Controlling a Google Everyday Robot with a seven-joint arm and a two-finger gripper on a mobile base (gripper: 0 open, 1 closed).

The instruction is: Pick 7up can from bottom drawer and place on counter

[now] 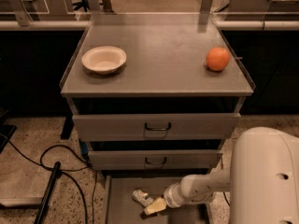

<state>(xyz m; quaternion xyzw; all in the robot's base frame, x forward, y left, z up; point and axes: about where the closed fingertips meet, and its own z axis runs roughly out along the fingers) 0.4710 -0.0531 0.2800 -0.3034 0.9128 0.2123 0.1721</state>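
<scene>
- The gripper (156, 205) is reaching low into the bottom drawer (122, 195), sitting at the end of a white arm (201, 190) that is coming in from its right.
- The 7up can (141, 197) is lying on its side on the drawer's grey floor, just to the gripper's upper left. It is so close that the two are either touching or nearly so, and which one cannot be told.
- Whether the gripper is grasping the can or released from it cannot be told either: only its pale yellowish tip is showing, pointing toward the can.
- The bottom drawer is standing pulled out, its floor spreading to the gripper's left and right.
- Directly above the gripper, two grey drawers with dark handles are stacked, the lower drawer (154, 160) nearest and the upper drawer (156, 125) over it.
- The counter (163, 73) is lying well above the gripper, topping the cabinet.
- An orange (218, 59) is resting on the counter, far up and to the gripper's right.
- A white bowl (103, 59) is sitting on the counter, far up and to the gripper's left.
- The robot's white body (266, 176) is filling the corner to the gripper's right.
- Dark cables (56, 164) are trailing over the speckled ground well to the gripper's left.
</scene>
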